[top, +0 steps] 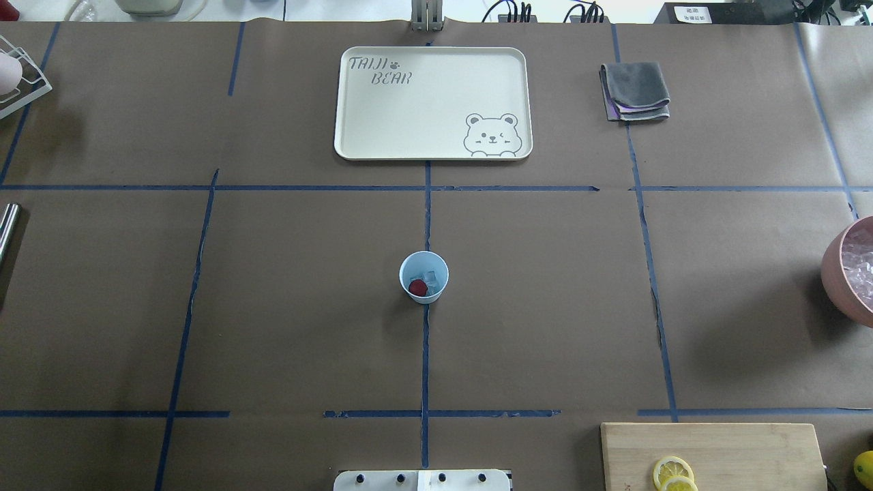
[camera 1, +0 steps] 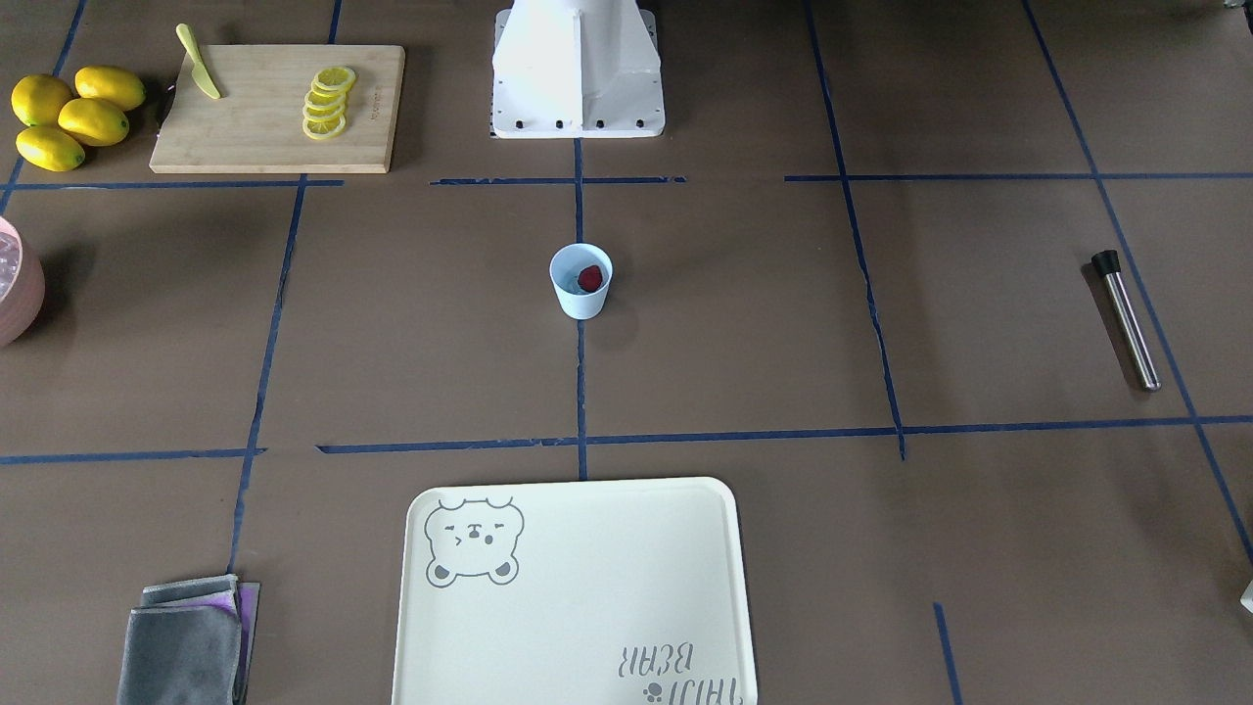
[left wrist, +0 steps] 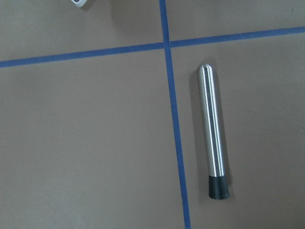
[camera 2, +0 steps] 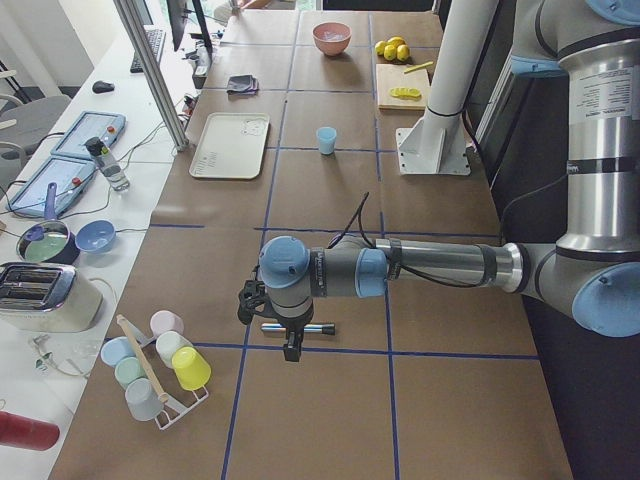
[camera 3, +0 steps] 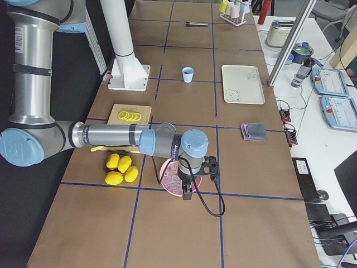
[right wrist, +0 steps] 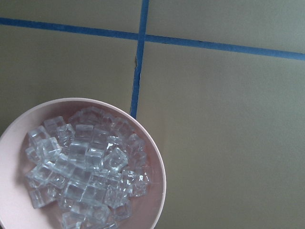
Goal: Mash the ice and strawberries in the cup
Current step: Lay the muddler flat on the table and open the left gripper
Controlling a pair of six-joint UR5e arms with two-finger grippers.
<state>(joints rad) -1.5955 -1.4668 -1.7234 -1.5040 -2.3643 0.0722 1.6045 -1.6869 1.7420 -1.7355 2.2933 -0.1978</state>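
We are hovering both arms wide of the cup (top: 423, 276) standing mid-table.
Left gripper (camera 2: 291, 345) is hanging over a muddler (left wrist: 212, 131), right gripper (camera 3: 188, 192) over a pink bowl (right wrist: 155, 195); how open either is, we cannot tell. The strawberry (top: 417, 288) and ice (top: 431, 277) are lying in the cup.

Bare table (top: 273, 307) surrounds the cup (top: 423, 276); tray (top: 423, 116), muddler (camera 1: 1126, 318) and pink bowl (top: 835, 273) stand well apart.
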